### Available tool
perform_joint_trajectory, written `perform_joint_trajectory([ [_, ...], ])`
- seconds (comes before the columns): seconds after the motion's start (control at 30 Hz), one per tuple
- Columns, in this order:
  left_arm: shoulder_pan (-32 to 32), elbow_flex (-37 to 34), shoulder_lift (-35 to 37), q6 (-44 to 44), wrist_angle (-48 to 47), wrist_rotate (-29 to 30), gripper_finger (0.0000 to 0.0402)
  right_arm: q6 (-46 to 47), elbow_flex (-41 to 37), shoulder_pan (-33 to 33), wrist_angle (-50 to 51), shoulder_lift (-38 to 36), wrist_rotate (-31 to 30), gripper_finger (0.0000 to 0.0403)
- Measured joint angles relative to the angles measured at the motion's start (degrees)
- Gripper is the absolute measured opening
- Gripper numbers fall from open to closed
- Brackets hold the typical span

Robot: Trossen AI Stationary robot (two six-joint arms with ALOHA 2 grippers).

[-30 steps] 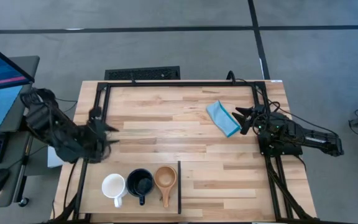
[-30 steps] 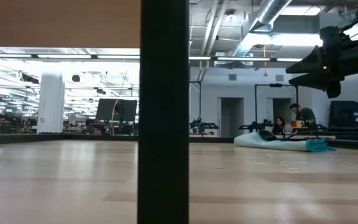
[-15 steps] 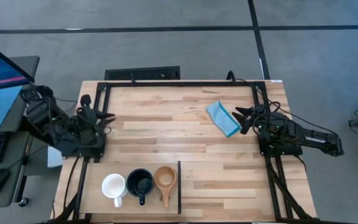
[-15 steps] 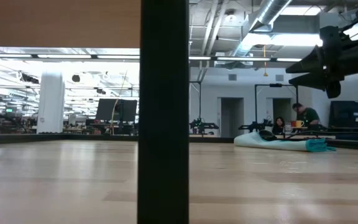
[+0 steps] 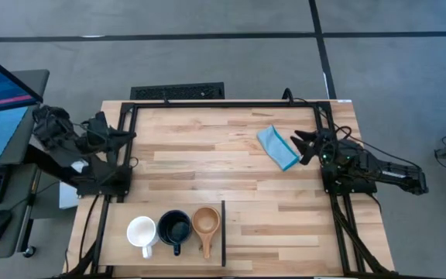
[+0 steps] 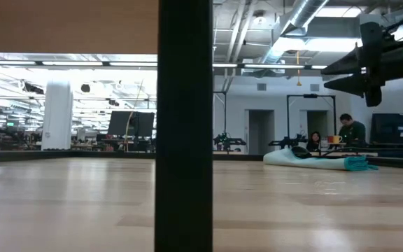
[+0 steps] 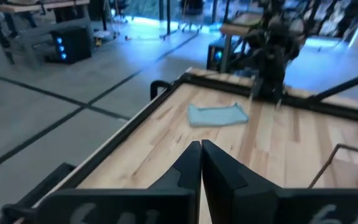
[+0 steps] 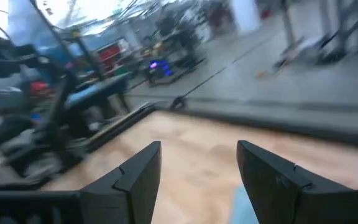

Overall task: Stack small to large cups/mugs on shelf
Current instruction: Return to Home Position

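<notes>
- While the left arm folds back, the left gripper (image 5: 124, 136) now sits at the table's 9 o'clock edge in the high view. That is farther toward 12 o'clock than half a second ago, and well clear of the shelf (image 5: 114, 249).
- Its fingers are pressed together with nothing between them; the left wrist view shows the two tips meeting, pointed across the tabletop at the light-blue cloth (image 7: 217, 114).
- Over at 3 o'clock, the right gripper (image 5: 297, 144) holds its spot from a second ago, fingers spread wide and empty, tips just beside the cloth (image 5: 277, 147).
- From the low view, that right gripper (image 6: 325, 75) hangs a touch higher than before, above the cloth (image 6: 320, 161).
- No change on the shelf at 7 o'clock: the white mug (image 5: 141, 231), black mug (image 5: 175, 228) and tan wooden cup (image 5: 206, 222) stand in a row, same order, same places as in both earlier frames.
- White mug sits at the 9 o'clock end, black in the middle, tan cup at the 3 o'clock end right beside the dark upright edge (image 5: 223, 232).
- All three handles point toward 6 o'clock.
</notes>
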State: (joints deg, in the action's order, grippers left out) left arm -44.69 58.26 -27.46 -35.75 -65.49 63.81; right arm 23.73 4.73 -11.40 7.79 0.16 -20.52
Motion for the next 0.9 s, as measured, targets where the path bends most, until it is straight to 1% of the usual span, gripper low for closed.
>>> perform_joint_trajectory([
  [0.1, 0.0, -5.2, 4.0, 4.5, 7.3, 0.6, 0.0002, -5.0, 0.0, 0.0, -1.6, 0.0, -5.4, 0.0232],
  [0.2, 0.1, -10.2, 6.1, 8.4, 15.4, 1.2, 0.0001, -5.6, 0.0, 0.0, -5.7, 0.0, -10.9, 0.0232],
  [0.33, 1.3, -15.7, 5.9, 10.7, 21.2, 3.1, 0.0, -5.7, 0.0, 0.0, -12.1, 0.0, -17.8, 0.0232],
  [0.43, 3.5, -18.7, 5.7, 10.5, 23.9, 2.7, 0.0, -5.8, 0.0, 0.0, -13.0, 0.0, -21.1, 0.0232],
  [0.53, 6.6, -20.5, 5.7, 9.9, 26.4, -0.2, 0.0, -5.8, 0.0, -0.1, -12.0, 0.0, -21.9, 0.0232],
  [0.63, 10.3, -21.9, 5.6, 11.3, 29.5, -4.2, 0.0, -5.8, 0.0, -0.1, -11.0, 0.2, -22.1, 0.0232],
  [0.73, 14.6, -24.1, 5.7, 16.1, 36.8, -7.8, 0.0, -5.8, 0.1, -0.1, -10.6, 0.2, -23.3, 0.0232],
  [0.9, 23.9, -27.7, 4.7, 24.3, 50.1, -17.4, 0.0, -6.2, 0.1, -0.1, -9.6, 0.2, -24.6, 0.0232],
])
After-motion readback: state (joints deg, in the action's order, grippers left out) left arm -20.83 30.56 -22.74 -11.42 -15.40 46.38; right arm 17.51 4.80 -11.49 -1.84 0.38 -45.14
